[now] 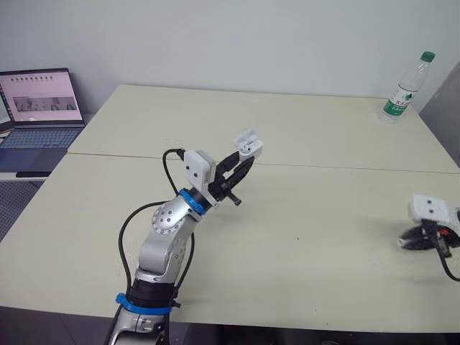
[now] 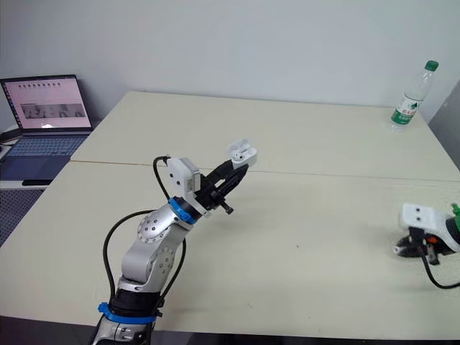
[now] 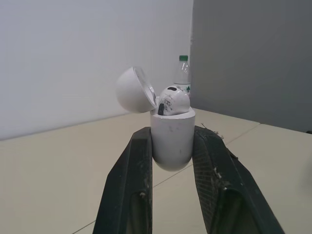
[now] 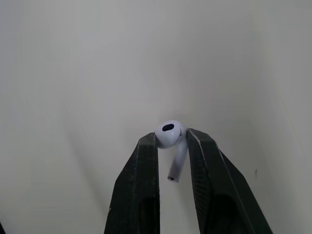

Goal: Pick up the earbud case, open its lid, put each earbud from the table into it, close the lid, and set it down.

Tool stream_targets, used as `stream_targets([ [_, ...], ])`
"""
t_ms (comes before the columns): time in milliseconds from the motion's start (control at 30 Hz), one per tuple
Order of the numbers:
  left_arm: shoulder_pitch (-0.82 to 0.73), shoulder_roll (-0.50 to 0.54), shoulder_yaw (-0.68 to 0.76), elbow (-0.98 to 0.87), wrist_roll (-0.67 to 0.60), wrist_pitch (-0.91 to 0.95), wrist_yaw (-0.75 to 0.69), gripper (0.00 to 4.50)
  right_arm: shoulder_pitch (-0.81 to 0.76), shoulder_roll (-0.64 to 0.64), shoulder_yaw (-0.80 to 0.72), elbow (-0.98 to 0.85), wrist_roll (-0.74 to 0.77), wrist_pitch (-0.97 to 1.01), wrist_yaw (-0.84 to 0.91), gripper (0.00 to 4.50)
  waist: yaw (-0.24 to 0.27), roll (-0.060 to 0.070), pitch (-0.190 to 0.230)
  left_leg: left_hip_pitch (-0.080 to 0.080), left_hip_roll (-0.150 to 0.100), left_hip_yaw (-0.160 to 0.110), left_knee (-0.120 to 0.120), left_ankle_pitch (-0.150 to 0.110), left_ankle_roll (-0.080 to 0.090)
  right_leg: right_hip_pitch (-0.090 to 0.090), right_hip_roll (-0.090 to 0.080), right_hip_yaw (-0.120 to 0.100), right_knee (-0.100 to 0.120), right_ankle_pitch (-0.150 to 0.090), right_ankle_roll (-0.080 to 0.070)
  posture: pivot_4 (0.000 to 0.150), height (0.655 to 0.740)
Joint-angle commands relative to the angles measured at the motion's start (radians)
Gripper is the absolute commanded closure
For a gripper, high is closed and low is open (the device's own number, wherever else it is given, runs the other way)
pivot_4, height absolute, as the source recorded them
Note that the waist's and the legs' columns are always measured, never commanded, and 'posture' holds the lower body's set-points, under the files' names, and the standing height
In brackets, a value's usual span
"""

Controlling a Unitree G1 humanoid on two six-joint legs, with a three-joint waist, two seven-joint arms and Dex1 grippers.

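While left end effector (image 3: 171, 130) clamps earbud case (image 3: 171, 144), right end effector (image 4: 170, 137) pinches earbud (image 4: 168, 133)

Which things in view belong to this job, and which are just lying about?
Job: earbud case, lid open, in left end effector; seated earbud inside it; second earbud in right end effector.
Lying about: water bottle; laptop.
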Motion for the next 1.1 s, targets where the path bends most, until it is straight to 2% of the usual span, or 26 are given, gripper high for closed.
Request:
stream_targets([
  [33,-0.003,-0.016,-0.008,-0.041,0.007,-0.030,0.015,3.71,-0.040,0.018,0.022,0.118,-0.090,-0.173,-0.011,4.04,0.000,0.000,0.000,0.001,0.000,0.001,0.000,0.000,0.000,0.000,0.000,0.001,0.000,0.000,0.000,0.150,0.7400],
  [200,0.014,-0.010,-0.001,-0.054,0.009,-0.027,0.020,3.71,-0.058,0.050,0.026,0.225,-0.127,-0.263,-0.020,4.04,-0.002,0.000,0.000,0.003,0.002,0.004,0.000,0.000,0.000,0.000,0.000,0.003,0.002,0.000,0.000,0.150,0.7400],
  [433,0.011,-0.005,-0.002,-0.055,0.008,-0.023,0.023,3.71,-0.065,0.090,0.010,0.254,-0.124,-0.253,-0.040,4.04,-0.002,-0.005,-0.001,0.004,0.002,0.006,0.001,0.000,0.000,0.001,-0.002,0.004,0.002,0.000,0.000,0.150,0.7400],
  [567,0.005,-0.004,-0.002,-0.049,0.006,-0.022,0.017,3.71,-0.046,0.080,0.002,0.263,-0.131,-0.277,-0.043,2.67,-0.002,-0.005,-0.001,0.005,0.002,0.006,0.001,0.000,0.000,0.001,-0.002,0.005,0.002,0.000,0.000,0.150,0.7400],
  [1100,0.001,-0.001,-0.005,-0.041,0.002,-0.022,0.009,3.71,-0.024,0.063,-0.005,0.260,-0.170,-0.342,-0.051,2.67,0.000,-0.005,-0.001,0.004,0.002,0.006,0.001,0.000,0.000,0.001,-0.002,0.005,0.002,0.000,0.000,0.150,0.7400],
])
